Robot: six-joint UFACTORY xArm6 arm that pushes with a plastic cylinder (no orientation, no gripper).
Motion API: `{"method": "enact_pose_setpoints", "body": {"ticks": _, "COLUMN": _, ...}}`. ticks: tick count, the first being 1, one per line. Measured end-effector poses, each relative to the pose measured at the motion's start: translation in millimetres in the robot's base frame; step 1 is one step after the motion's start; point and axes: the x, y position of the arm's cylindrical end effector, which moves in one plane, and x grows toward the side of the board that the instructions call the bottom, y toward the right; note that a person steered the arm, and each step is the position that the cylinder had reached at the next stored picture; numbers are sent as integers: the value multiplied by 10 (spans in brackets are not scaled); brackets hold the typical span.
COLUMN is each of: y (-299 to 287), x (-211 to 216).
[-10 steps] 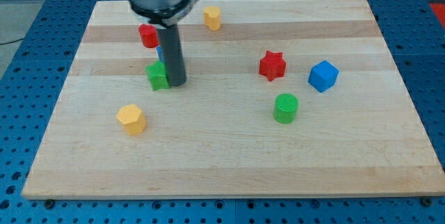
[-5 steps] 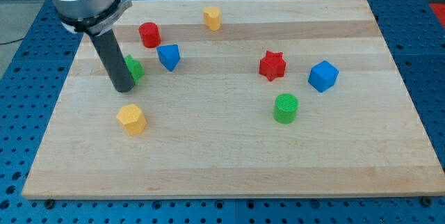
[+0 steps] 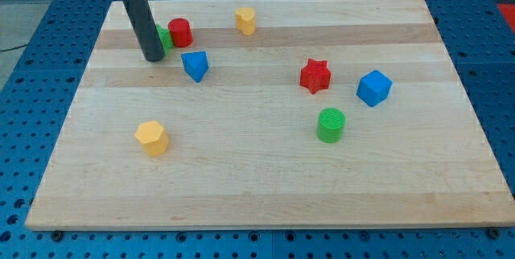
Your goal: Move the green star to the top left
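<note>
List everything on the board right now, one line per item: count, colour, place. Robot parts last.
green star: 1, green, top left, mostly hidden behind the rod, beside the red cylinder
red cylinder: 1, red, top left, just to the view's right of the green star
yellow block: 1, yellow, top centre
blue block: 1, blue, below the red cylinder
red star: 1, red, right of centre
blue cube: 1, blue, right side
green cylinder: 1, green, below the red star
yellow block, second: 1, yellow, lower left
wooden board: 1, light wood, on a blue perforated table
my tip: 1, dark rod, at the green star's left, about touching
</note>
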Motion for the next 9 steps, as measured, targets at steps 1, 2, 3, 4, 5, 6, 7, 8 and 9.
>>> {"method": "enact_pose_setpoints", "body": {"ticks": 1, "y": 45, "x": -187}}
{"method": "enact_pose_setpoints", "body": {"ticks": 2, "y": 250, "x": -305}}
{"method": "enact_pose_setpoints", "body": {"ticks": 3, "y": 340, "x": -369}}
{"method": "enact_pose_setpoints", "body": {"ticks": 4, "y": 201, "x": -375}}
{"method": "enact_pose_setpoints", "body": {"ticks": 5, "y": 64, "x": -379}}
{"method": "enact_pose_setpoints", "body": {"ticks": 6, "y": 135, "x": -486}}
{"method": "enact_pose_setpoints", "body": {"ticks": 7, "y": 199, "x": -651}}
{"method": "enact_pose_setpoints", "body": {"ticks": 8, "y": 170, "x": -759}}
{"method": "enact_pose_setpoints", "body": {"ticks": 9, "y": 49, "x": -759}}
